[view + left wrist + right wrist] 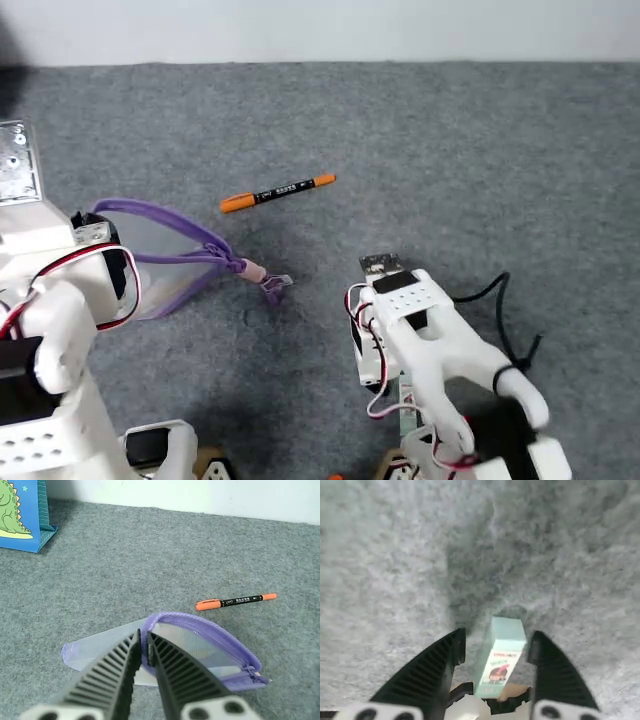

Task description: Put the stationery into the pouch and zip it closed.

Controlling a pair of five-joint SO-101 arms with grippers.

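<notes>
We look down on a wide gray felt that covers the table, with a white wall along its far edge. The left arm stands at the near left corner and the right arm near the middle of the near edge.

A clear pouch with purple trim lies in front of the left arm, its zipped edge arched up and its mouth open. The left gripper has its ribbed black jaws pressed together on the pouch's rim, at the end away from the zip pull. The pull rests on the felt between the two arms.

A blue box printed with a green dinosaur stands by the wall, well apart from the pouch. A black cable loops over the felt beside the right arm.

An orange marker with a black barrel lies flat on open felt beyond the pouch, well apart from both grippers.

The right gripper points down at the felt with its jaws spread apart. A small pale green box, perhaps an eraser, lies between them; we cannot tell whether either jaw touches it. From above, the right arm's own body covers most of this box.
</notes>
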